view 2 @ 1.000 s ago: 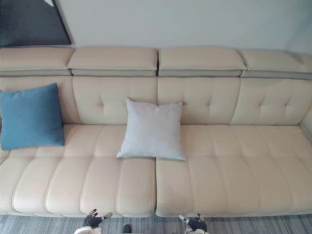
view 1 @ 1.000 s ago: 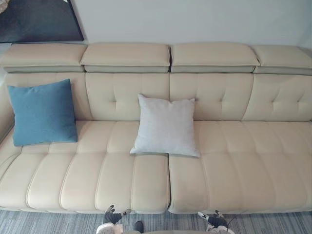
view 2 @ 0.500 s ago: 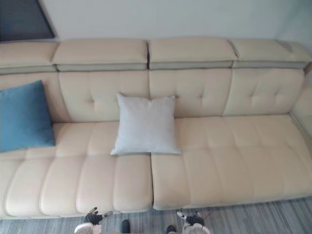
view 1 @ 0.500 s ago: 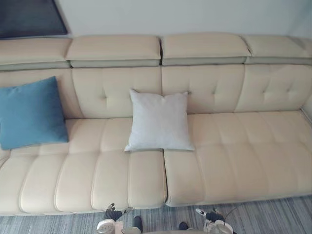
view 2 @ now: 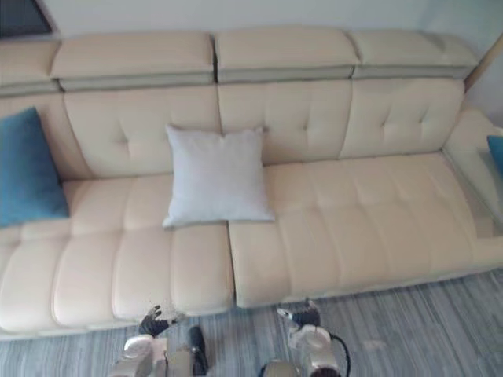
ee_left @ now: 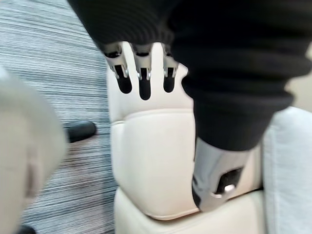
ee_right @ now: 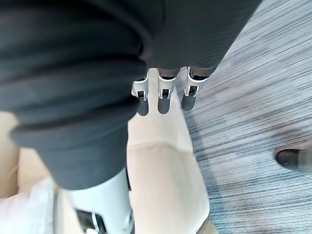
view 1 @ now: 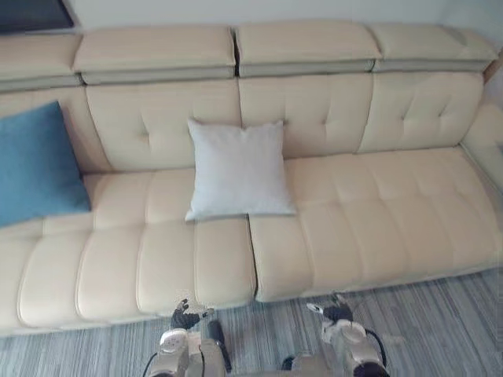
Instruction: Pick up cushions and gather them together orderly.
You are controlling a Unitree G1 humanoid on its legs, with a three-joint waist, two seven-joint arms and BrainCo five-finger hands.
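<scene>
A light grey cushion [view 1: 238,169] leans against the backrest near the middle of the beige sofa [view 1: 377,212]. A blue cushion [view 1: 35,165] leans at the sofa's left end. The corner of another blue cushion [view 2: 497,149] shows by the right armrest. My left hand [view 1: 185,318] and right hand [view 1: 334,312] hang low over the carpet in front of the seat edge, well short of the cushions. Both are open, and their fingers [ee_left: 141,73] [ee_right: 163,92] are straight and hold nothing.
Grey striped carpet [view 1: 440,322] runs along the sofa's front edge. A dark picture [view 1: 31,12] hangs on the wall at the upper left. The sofa's right armrest [view 2: 471,141] closes off that end.
The camera has swung to the right and down, so the sofa and cushions sit further left in view. The right armrest and a second blue cushion have come into sight. Both hands show more.
</scene>
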